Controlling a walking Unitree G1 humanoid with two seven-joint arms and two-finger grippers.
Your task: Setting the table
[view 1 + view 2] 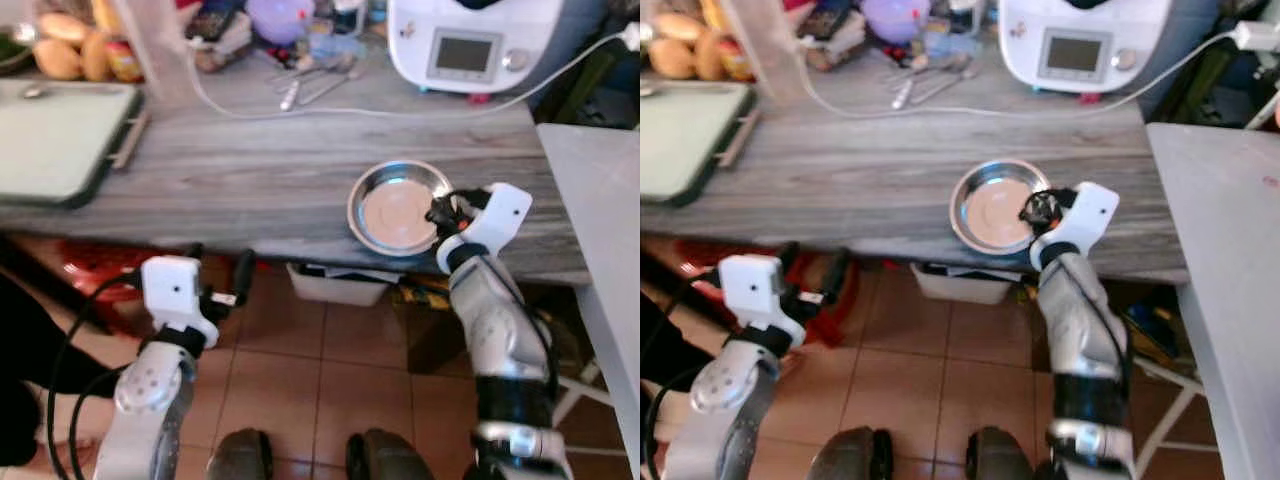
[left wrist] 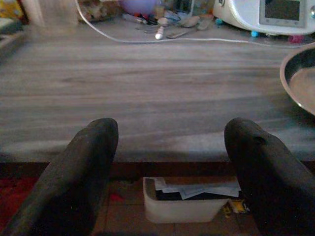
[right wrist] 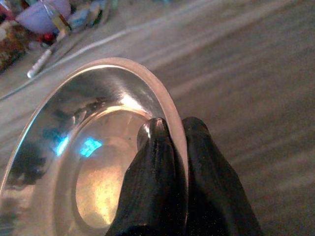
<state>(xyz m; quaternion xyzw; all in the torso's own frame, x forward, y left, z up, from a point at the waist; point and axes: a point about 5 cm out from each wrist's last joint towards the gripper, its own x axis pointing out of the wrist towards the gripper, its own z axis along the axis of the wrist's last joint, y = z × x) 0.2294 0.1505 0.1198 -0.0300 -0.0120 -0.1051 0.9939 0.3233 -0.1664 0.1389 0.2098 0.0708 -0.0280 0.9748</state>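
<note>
A round steel bowl [image 1: 395, 207] sits near the front edge of the grey wooden table [image 1: 250, 170]. My right gripper [image 1: 440, 212] is shut on the bowl's right rim; in the right wrist view one finger [image 3: 152, 172] lies inside the rim [image 3: 167, 103] and the other outside. My left gripper [image 1: 215, 275] hangs in front of the table's front edge, left of the bowl, open with nothing between its fingers [image 2: 74, 172]. The bowl's edge [image 2: 300, 78] shows in the left wrist view.
A white kitchen appliance [image 1: 470, 40] stands at the back right, and a white cable [image 1: 300, 108] trails across the table. Cutlery [image 1: 315, 80] and clutter lie at the back. A green tray [image 1: 60, 140] sits at the left. A white bin [image 1: 335, 285] rests under the table.
</note>
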